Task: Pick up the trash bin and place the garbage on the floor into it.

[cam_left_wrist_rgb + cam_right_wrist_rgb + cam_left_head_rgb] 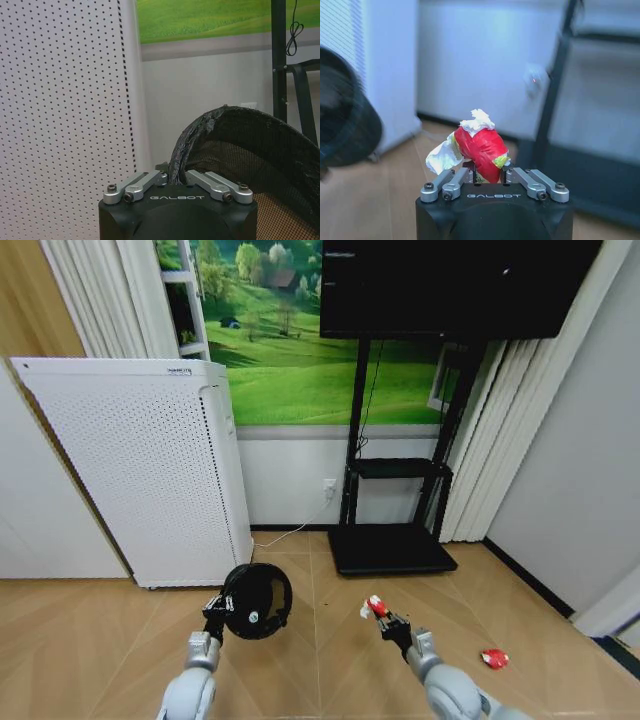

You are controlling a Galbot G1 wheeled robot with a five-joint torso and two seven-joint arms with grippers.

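The left gripper (214, 617) is clamping the trash bin (256, 601) by its rim, mouth tilted toward the right gripper (388, 621), which is pinching a red-and-white wrapper (479, 148), apparently for a drop-in.

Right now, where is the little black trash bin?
The trash bin is up off the floor on the robot's left in the head view, its rim pinched by the left gripper, in front of the white perforated appliance.
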